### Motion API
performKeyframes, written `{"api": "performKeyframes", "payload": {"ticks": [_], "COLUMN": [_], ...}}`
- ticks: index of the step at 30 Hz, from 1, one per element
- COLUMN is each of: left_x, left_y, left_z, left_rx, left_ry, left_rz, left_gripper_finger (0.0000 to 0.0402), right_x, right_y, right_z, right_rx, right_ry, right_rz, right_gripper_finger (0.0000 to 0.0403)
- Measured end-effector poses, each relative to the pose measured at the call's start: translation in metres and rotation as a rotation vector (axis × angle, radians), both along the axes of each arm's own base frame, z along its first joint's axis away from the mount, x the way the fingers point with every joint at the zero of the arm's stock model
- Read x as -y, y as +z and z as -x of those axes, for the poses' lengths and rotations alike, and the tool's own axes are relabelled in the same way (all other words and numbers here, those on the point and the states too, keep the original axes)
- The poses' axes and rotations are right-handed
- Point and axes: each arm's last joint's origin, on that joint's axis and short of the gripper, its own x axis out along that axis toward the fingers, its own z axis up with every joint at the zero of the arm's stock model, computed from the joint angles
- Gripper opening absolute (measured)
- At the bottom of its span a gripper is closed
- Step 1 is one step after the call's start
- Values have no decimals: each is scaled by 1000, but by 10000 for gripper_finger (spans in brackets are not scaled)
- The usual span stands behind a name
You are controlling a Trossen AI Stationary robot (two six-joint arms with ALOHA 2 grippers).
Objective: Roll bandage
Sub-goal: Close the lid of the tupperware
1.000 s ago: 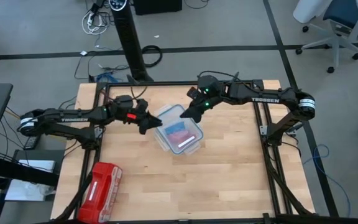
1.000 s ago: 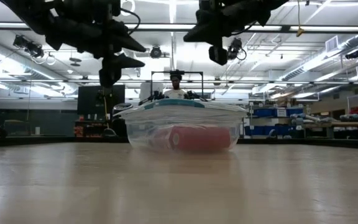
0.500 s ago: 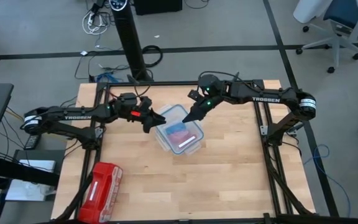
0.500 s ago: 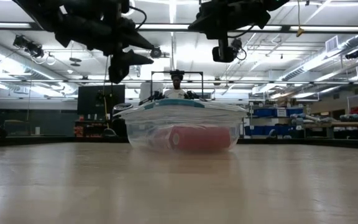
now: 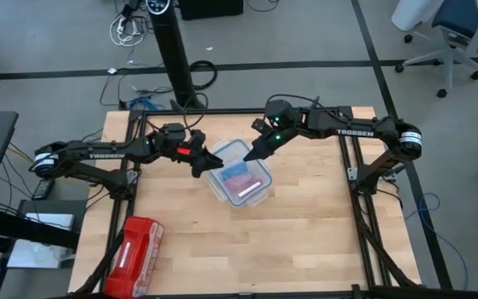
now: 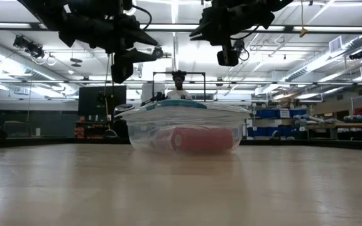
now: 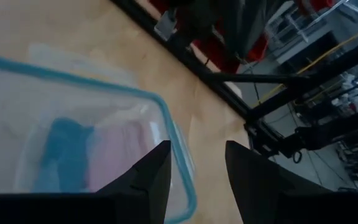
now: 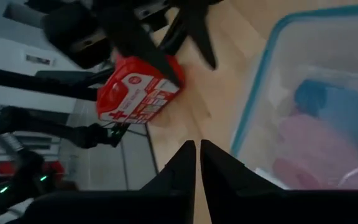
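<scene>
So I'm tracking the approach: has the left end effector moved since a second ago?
Yes. The left end effector has moved toward the container, still well above it.

Table [image 5: 305, 241]: light wood, black frame. Box [image 5: 257, 193]: clear plastic w/ teal-blue rim. Inside: blue bandage [image 5: 237, 171], pink-red roll [image 6: 201, 139], white strip on top. Pack [image 5: 131, 247]: red w/ white label stripe; right wrist view shows white crosses + print on it. Both arms black w/ white lettering; left gripper [image 5: 212, 163] has red patch near wrist, right gripper [image 5: 249, 156] has green light. Floor grey w/ black tape lines.
</scene>
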Motion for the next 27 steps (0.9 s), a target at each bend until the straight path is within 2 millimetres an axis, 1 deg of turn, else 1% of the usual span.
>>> {"api": "performKeyframes", "payload": {"ticks": [2, 4, 7, 10, 15, 18, 21, 23, 25, 27], "left_x": [0, 0, -1, -3, -4, -6, -9, -10, -10, -11], "left_y": [3, 6, 14, 21, 22, 18, 5, -7, -17, -27], "left_z": [-1, -1, -2, -3, -4, -7, -14, -21, -29, -36], "left_rx": [-32, -73, -107, -109, -98, -115, -159, -195, -212, -226], "left_ry": [-1, -6, -4, 16, 5, -11, -20, -45, -77, -88], "left_rz": [18, 13, -47, -124, -253, -316, -305, -278, -259, -246], "left_gripper_finger": [156, 156, 156, 156, 156, 156, 156, 156, 156, 156], "right_x": [0, 0, -1, -3, -7, -12, -19, -23, -26, -26], "right_y": [-6, -18, -35, -48, -51, -44, -35, -30, -29, -33], "right_z": [1, 2, 5, 8, 9, 6, 3, 1, 1, 1], "right_rx": [-10, -18, -15, -40, -33, 3, 64, 97, 101, 79], "right_ry": [-15, -19, -16, -14, 60, 131, 237, 292, 312, 290], "right_rz": [11, 7, -6, -66, -238, -331, -390, -404, -405, -391], "right_gripper_finger": [30, 31, 29, 20, 3, 4, 9, 9, 7, 3]}}
